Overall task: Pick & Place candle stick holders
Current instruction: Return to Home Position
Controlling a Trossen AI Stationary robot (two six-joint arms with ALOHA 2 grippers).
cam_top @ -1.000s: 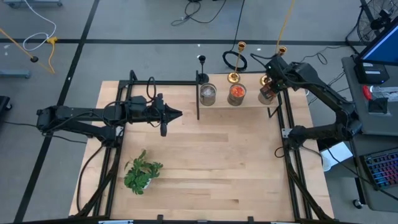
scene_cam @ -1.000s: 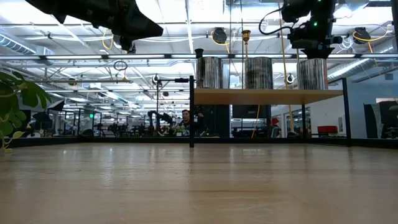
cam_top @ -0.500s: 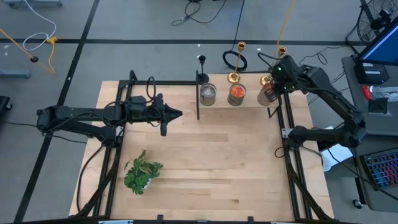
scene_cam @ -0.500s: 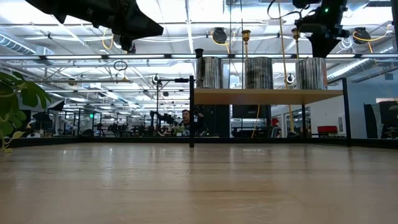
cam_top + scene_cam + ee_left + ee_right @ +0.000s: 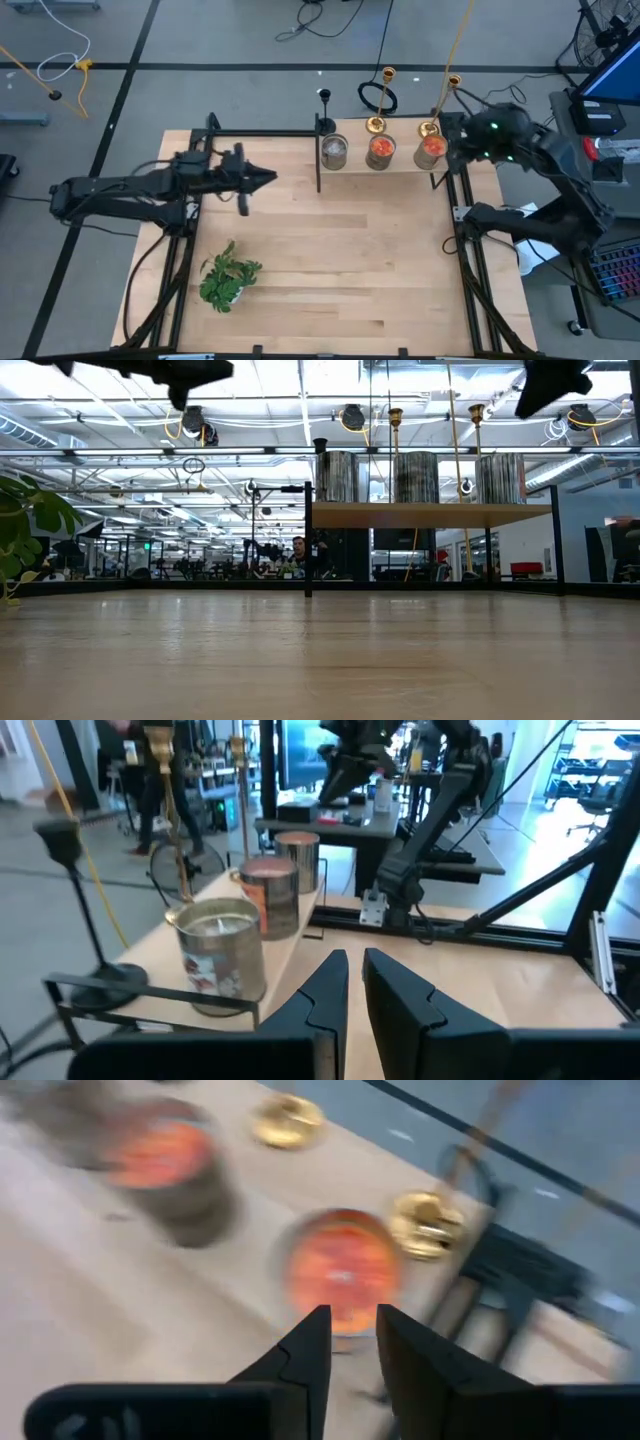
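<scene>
— How far along are you with the candle stick holders?

— Finished, by my reckoning. The slim black candle stick holder [image 5: 325, 97] stands at the end of the raised wooden shelf [image 5: 430, 514] nearer my left arm, by the dark post. The two shiny gold candle stick holders, one [image 5: 376, 124] and the other [image 5: 428, 130], stand upright along the shelf's back edge, with their round bases just behind the tins.

— Which tins?

— Three round metal candle tins sit in a row on the shelf. One has a pale top [image 5: 334, 152] and two have orange wax [image 5: 381, 150] [image 5: 430, 149].

— Is anything left on the wooden surface [image 5: 340, 260]?

— Only the green leafy plant [image 5: 228, 278], towards the front on my left arm's side, and that is no part of my job. I judge there is nothing more to carry, only the arms to park.

— And your claws?

— My left claw [image 5: 351, 985] hangs high over the surface, pointing at the shelf. Its fingers are narrow, nearly together, with nothing between them. My right claw [image 5: 350, 1342] hangs above the shelf's other end, looking down on an orange tin. It is just as narrow and empty.

— Any brand or writing?

— The tin nearest my left wrist camera has a patterned label with reddish marks, but I cannot read a word on it. I can make out no other lettering.
</scene>
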